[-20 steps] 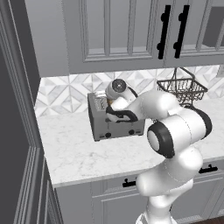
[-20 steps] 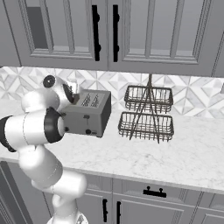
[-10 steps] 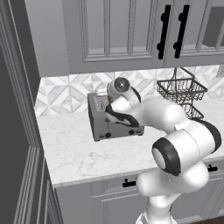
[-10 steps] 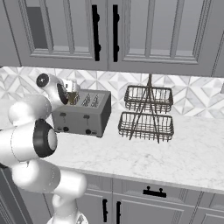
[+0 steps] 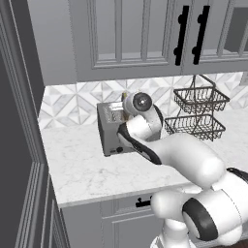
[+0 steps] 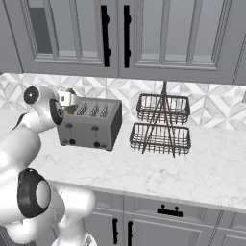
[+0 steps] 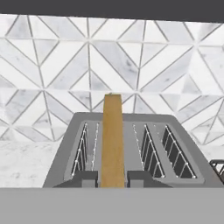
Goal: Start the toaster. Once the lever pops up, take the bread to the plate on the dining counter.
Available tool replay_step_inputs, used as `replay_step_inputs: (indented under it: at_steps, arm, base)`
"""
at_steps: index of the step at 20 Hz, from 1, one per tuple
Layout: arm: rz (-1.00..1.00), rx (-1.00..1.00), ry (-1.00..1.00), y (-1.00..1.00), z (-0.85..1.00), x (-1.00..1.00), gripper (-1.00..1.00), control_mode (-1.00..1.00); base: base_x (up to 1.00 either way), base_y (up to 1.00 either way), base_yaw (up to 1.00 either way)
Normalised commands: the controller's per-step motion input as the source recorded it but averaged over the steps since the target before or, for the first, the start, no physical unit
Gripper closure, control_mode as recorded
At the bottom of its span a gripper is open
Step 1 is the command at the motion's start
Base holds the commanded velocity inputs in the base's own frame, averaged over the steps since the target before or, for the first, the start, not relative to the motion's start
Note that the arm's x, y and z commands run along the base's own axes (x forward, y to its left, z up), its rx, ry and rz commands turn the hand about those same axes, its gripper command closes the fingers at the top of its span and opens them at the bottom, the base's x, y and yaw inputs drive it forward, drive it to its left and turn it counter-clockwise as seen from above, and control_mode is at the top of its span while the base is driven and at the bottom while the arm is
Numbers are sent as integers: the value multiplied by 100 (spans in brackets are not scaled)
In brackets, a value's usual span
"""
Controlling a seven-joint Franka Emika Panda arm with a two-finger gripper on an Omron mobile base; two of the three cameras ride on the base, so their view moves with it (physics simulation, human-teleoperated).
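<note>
Since the earlier frames the arm has drawn up and back toward its base, its elbow dropping low in the left base view while the wrist has risen above the slots. That grey toaster stands on the white marble countertop against the tiled backsplash, with a two-tier wire basket just beside it. In the hand view the bread stands on edge between the two dark fingertips of the end effector, which is narrowed on the slice, and the slice's top stands well above the toaster's rim (so it looks lifted out, though how clear of the slot it is cannot be told). The step in hand appears to be pulling the bread free. Doing it well likely means drawing straight up along the slot, keeping the slice from scraping the wire guides, and keeping the grip steady before any turn toward the dining counter.
</note>
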Motion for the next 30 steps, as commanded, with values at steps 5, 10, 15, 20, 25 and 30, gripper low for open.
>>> replay_step_inputs:
  at_steps: [5, 10, 15, 20, 25, 30]
  arm:
    - [-1, 2, 0, 0, 61, -96, 100, -100]
    - [0, 5, 13, 0, 78, -97, 100, -100]
    - [-1, 6, 29, 0, 40, -100, 100, -100]
    - [2, 4, 6, 0, 8, -100, 100, -100]
    - [13, 10, -3, -18, 6, -100, 100, -100]
    - [18, 23, -1, -30, 25, -79, 100, -100]
  base:
    - [0, 0, 0]
    - [0, 0, 0]
    - [0, 0, 0]
    - [0, 0, 0]
    - [0, 0, 0]
    - [0, 0, 0]
